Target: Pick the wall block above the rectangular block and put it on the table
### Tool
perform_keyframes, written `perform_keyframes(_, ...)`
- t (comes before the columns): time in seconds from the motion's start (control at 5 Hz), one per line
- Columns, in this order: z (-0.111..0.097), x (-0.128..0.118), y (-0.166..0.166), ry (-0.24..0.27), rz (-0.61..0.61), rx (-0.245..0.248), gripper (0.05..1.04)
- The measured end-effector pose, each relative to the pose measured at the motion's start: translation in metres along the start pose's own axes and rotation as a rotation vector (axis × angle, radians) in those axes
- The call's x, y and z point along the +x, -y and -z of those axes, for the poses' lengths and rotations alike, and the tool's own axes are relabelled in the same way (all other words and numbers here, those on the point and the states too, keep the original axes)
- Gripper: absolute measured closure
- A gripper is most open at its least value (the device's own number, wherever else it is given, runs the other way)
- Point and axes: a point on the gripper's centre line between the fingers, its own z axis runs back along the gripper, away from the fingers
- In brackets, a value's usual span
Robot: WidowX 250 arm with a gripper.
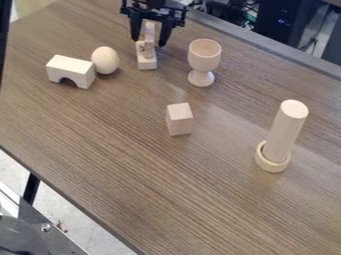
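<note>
My pincer [149, 43] is spread astride the wall block [150, 32]; off-centre closing could topple it off the rectangular block [147, 65].

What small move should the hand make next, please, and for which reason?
I think the hand should gently close on the wall block. Its open fingers appear on either side of this block, with a small gap at each side, and the block stands upright above the rectangular block, not yet gripped. Depth is hard to judge from here.
</note>
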Motion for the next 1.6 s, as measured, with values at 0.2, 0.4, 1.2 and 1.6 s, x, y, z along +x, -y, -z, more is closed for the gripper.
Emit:
perform_keyframes(0.2, 0.003, -0.002, 0.000, -0.010, 0.011, 0.000, 0.745)
perform_keyframes(0.4, -0.002, -0.010, -0.003, 0.000, 0.021, 0.002, 0.807)
perform_keyframes(1.2, -0.091, -0.055, -0.004, 0.163, 0.061, -0.137, 0.807)
perform_keyframes(1.6, -0.113, -0.090, 0.030, 0.172, 0.167, -0.205, 0.808)
